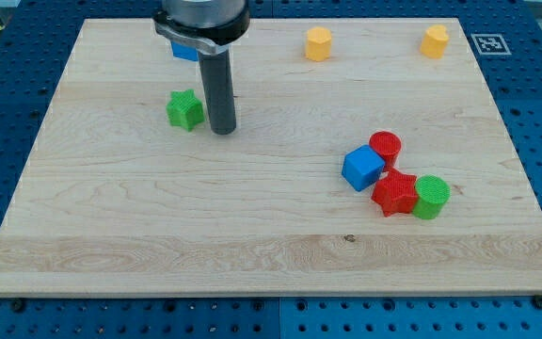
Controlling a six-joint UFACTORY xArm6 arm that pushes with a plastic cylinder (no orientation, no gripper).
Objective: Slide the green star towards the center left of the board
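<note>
The green star [185,109] lies on the wooden board [158,217] in the upper left part. My tip [222,130] rests on the board just to the right of the star, with a small gap between them. The dark rod rises from there to the top of the view.
A blue block [185,51] is partly hidden behind the rod mount at the top. Two yellow blocks [319,43] [435,41] sit along the top edge. At the right, a blue cube [362,169], a red cylinder [385,147], a red star [396,194] and a green cylinder [431,197] are clustered.
</note>
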